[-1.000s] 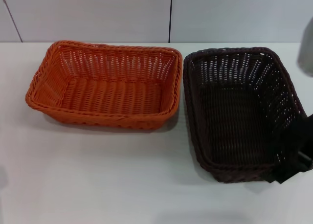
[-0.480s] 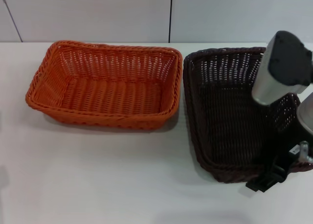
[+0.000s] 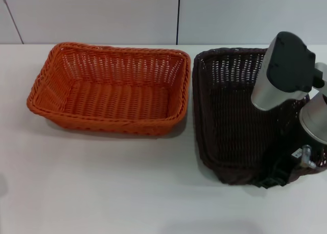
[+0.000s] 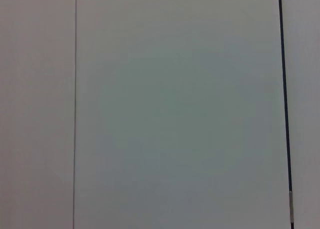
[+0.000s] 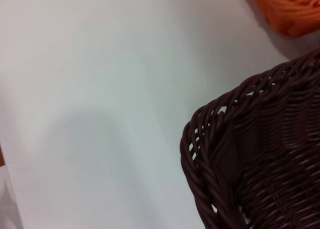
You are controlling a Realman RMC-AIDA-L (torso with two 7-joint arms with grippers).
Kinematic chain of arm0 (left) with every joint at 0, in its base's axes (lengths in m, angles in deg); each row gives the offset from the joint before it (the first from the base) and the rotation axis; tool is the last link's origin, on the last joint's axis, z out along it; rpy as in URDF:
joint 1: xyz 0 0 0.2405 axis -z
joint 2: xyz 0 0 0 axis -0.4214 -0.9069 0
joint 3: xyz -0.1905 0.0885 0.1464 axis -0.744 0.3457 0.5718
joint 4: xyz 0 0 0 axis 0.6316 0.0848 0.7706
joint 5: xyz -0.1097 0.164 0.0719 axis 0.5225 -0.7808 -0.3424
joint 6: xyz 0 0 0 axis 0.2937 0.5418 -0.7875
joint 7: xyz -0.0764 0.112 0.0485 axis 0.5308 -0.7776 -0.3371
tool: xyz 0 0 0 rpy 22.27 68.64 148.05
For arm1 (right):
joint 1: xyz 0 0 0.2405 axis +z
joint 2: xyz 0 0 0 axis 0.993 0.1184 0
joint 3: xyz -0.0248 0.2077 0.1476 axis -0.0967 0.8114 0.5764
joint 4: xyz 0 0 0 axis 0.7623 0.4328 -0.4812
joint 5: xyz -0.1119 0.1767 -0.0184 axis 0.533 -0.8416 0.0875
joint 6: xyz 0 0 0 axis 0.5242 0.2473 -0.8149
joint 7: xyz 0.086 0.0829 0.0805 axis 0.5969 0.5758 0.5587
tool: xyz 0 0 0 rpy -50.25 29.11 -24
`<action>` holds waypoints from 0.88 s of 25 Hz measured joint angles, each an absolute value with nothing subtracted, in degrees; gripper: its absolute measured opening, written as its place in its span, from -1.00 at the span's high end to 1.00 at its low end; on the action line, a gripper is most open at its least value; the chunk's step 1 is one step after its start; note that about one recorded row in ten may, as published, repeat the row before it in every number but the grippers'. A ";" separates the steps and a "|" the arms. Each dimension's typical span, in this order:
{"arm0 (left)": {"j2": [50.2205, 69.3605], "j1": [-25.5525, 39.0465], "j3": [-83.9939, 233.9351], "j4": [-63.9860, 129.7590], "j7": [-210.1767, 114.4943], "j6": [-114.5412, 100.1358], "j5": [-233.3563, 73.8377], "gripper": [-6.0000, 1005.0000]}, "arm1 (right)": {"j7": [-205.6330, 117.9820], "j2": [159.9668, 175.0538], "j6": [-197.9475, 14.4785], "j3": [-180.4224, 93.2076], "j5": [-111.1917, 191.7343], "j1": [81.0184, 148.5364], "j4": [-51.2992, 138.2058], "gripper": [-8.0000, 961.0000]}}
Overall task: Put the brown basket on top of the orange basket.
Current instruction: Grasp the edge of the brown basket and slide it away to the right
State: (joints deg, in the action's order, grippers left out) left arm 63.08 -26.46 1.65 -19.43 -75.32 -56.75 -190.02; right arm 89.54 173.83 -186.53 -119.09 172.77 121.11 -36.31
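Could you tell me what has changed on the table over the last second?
The right gripper has come in over the brown basket to the middle of its near side, and that side now looks tilted up. Whether it is gripped is unclear. The orange basket has not moved.

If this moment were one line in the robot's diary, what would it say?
right gripper: at middle of near side of dark brown woven wicker basket, grip unclear | bright orange woven wicker basket: empty, beside it | stacking: not done | left arm: unseen

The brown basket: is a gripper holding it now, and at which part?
The right gripper is at the middle of the brown basket's near rim; a closed grip cannot be confirmed.
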 joint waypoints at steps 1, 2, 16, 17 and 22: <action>63.08 -26.33 1.65 -19.18 -75.32 -56.75 -190.04 -0.50 | 90.63 173.84 -186.28 -119.26 172.75 120.84 -38.03 0.17; 63.08 -26.33 1.65 -19.18 -75.32 -56.75 -190.04 -0.50 | 90.63 173.84 -186.28 -119.26 172.75 120.84 -38.03 0.20; 62.99 -25.24 1.56 -17.06 -75.32 -58.22 -190.12 -0.50 | 99.49 173.82 -187.70 -120.63 175.87 118.91 -58.99 0.51; 62.99 -25.24 1.56 -17.06 -75.32 -58.22 -190.12 -0.50 | 99.91 173.81 -188.00 -120.63 176.44 118.94 -60.23 0.52; 62.99 -25.18 1.56 -16.95 -75.32 -58.27 -190.12 -0.50 | 101.41 173.70 -188.80 -120.76 178.06 119.69 -63.95 0.54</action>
